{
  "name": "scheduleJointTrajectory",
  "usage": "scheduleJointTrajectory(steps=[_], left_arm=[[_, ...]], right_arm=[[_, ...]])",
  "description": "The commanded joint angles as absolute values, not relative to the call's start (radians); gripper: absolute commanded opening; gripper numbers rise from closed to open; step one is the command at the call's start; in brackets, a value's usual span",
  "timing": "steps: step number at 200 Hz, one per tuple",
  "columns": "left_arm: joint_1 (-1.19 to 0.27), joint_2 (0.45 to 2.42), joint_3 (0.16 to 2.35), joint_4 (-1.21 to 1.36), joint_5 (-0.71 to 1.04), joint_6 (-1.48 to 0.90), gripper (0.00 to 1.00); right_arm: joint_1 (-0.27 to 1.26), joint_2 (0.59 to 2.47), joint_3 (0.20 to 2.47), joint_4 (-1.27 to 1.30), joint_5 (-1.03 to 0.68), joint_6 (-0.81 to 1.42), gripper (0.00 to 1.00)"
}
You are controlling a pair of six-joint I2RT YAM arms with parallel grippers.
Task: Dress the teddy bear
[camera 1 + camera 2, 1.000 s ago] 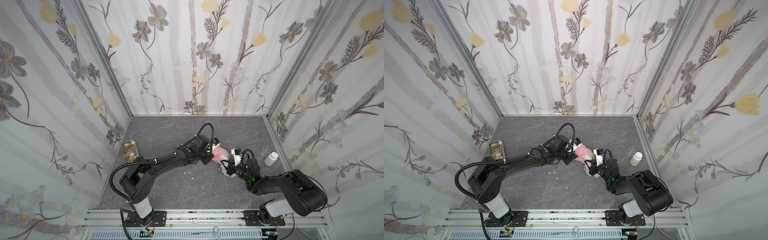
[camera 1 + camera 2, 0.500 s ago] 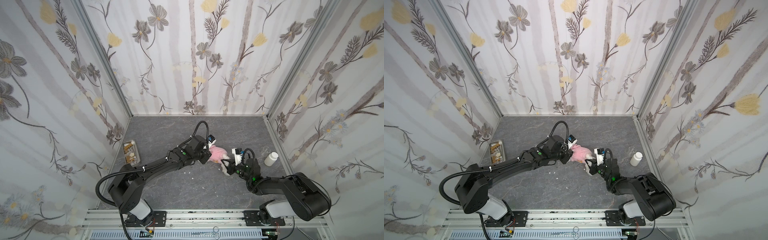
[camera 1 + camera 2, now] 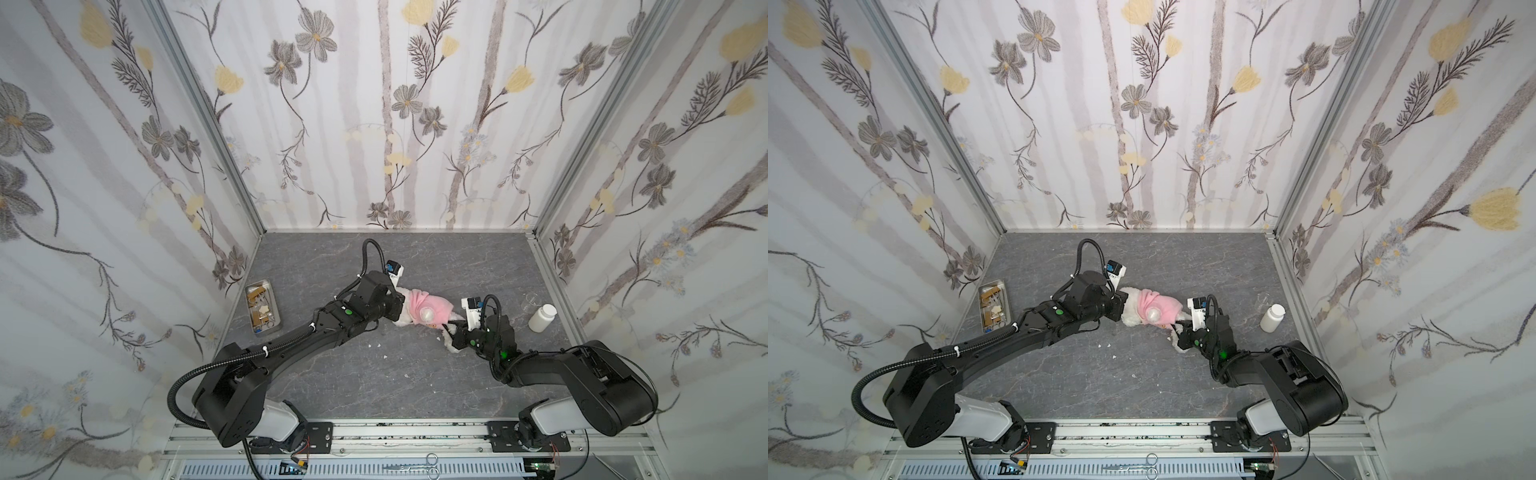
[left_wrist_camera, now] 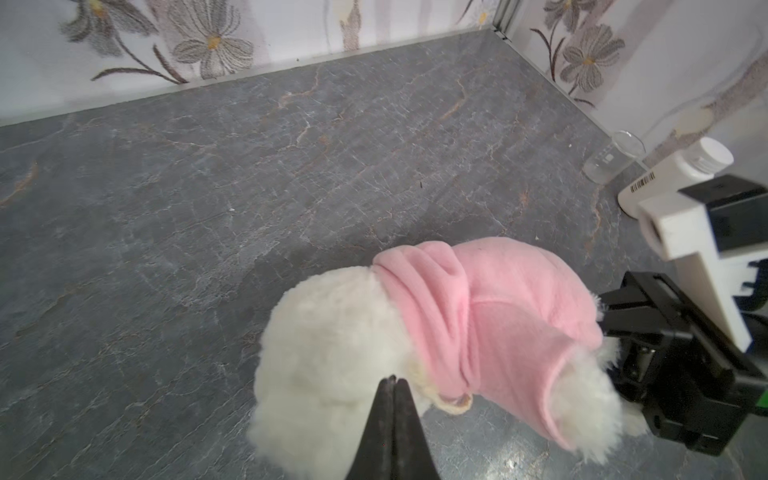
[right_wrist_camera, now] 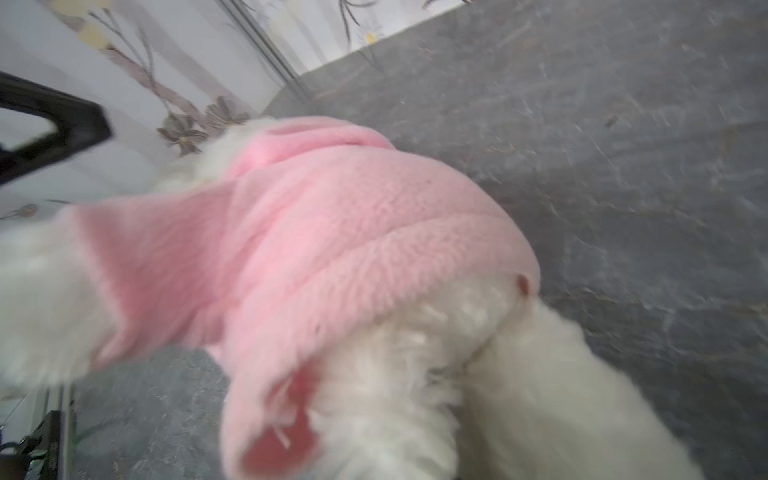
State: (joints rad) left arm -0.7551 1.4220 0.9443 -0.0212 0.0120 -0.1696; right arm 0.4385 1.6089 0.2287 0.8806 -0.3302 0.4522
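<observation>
most of the dressing looks done: the pink hoodie [image 4: 498,299] covers the torso of the teddy bear [image 4: 324,332], which lies on the grey, stone-veined table [image 3: 374,374] between the two arms, one paw poking out of a sleeve. the bunched hood and hem seem left to straighten. the fleece is soft and nubby, the fur long and fluffy. the left gripper [image 4: 392,384] has its jaws pressed together at the head fur; the right gripper [image 3: 451,334] looks clamped on a hind leg.
</observation>
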Motion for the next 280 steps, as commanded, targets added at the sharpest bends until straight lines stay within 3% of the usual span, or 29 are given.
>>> scheduleJointTrajectory(steps=[1, 30, 59, 83, 97, 115, 137, 235, 280], left_arm=[[-0.799, 1.416, 0.934, 0.014, 0.05, -0.161, 0.0], [-0.809, 1.373, 0.919, 0.002, 0.062, -0.071, 0.0], [-0.81, 1.308, 0.878, -0.001, 0.122, 0.029, 0.36], [-0.842, 1.308, 0.876, -0.006, 0.123, 0.076, 0.49], [-0.872, 1.347, 0.9, -0.012, 0.051, 0.106, 0.45], [-0.893, 1.4, 0.941, -0.026, 0.046, 0.117, 0.32], [-0.907, 1.451, 0.979, -0.039, 0.022, 0.114, 0.29], [-0.909, 1.545, 1.028, -0.08, -0.113, 0.142, 0.36], [-0.855, 1.495, 1.02, -0.08, 0.033, 0.064, 0.35]], right_arm=[[0.453, 1.567, 0.261, 0.823, -0.315, 0.439, 0.0], [0.464, 1.519, 0.294, 0.779, -0.334, 0.384, 0.0], [0.466, 1.51, 0.305, 0.752, -0.354, 0.379, 0.0], [0.468, 1.506, 0.31, 0.753, -0.355, 0.385, 0.0], [0.467, 1.51, 0.313, 0.753, -0.356, 0.385, 0.0], [0.469, 1.517, 0.319, 0.751, -0.362, 0.386, 0.0], [0.469, 1.509, 0.313, 0.751, -0.358, 0.385, 0.0], [0.468, 1.511, 0.305, 0.764, -0.363, 0.391, 0.0], [0.468, 1.52, 0.305, 0.766, -0.364, 0.388, 0.0]])
